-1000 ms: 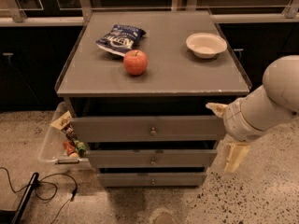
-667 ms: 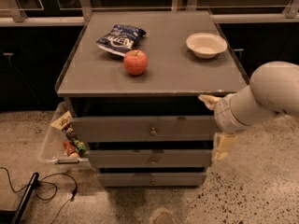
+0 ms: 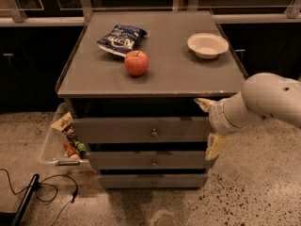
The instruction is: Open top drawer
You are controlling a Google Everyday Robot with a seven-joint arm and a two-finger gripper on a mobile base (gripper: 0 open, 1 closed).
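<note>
The top drawer is the tallest grey front of the cabinet, with a small round metal knob at its middle. Its front stands a little forward of the cabinet frame, with a dark gap above it. My gripper is at the right end of this drawer front, well to the right of the knob. It is open: one pale fingertip shows above the drawer front's top edge and the other hangs at its lower edge. The white arm reaches in from the right.
Two shorter grey drawers sit below. On the cabinet top lie a red apple, a blue chip bag and a white bowl. A clear bin of snacks sits on the floor at the left. A black cable lies on the floor.
The arm and gripper have moved left, from beside the cabinet's right edge onto the right end of the top drawer front. The drawers have not visibly moved.
</note>
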